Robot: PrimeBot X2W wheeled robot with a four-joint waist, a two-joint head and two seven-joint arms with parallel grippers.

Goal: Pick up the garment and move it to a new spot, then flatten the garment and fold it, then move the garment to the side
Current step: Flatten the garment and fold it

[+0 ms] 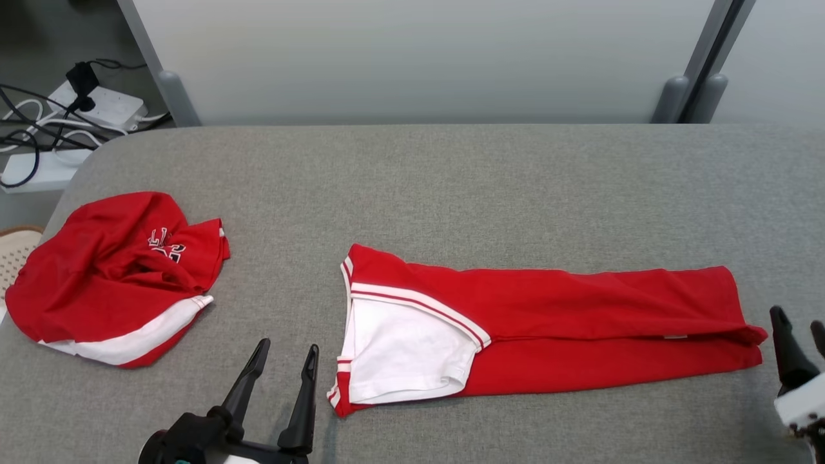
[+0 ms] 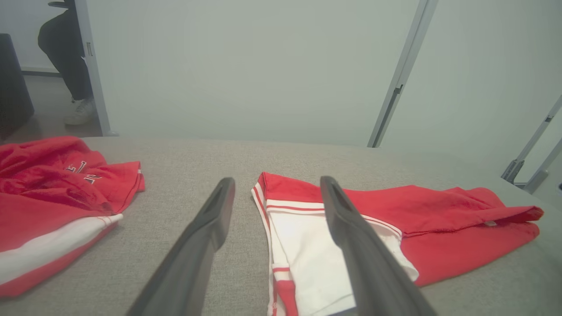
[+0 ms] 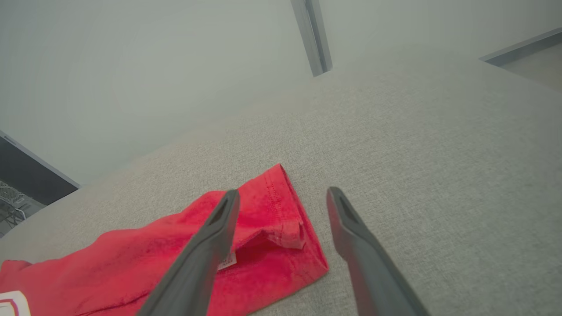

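Observation:
A red garment [image 1: 580, 322] with white sleeve and striped trim lies folded into a long strip across the grey table's front middle. Its white end [image 2: 307, 259] faces my left gripper [image 1: 287, 351], which stands open just left of that end, above the cloth surface. My right gripper [image 1: 799, 332] stands open at the table's right, just past the garment's red hem end [image 3: 281, 228]. Nothing is between either pair of fingers.
A second red and white garment [image 1: 109, 277] lies crumpled at the table's left edge. The grey fabric table [image 1: 451, 187] stretches behind. Cables and power strips [image 1: 64, 116] lie on the floor at far left. A person's leg [image 2: 70, 66] shows beyond the table.

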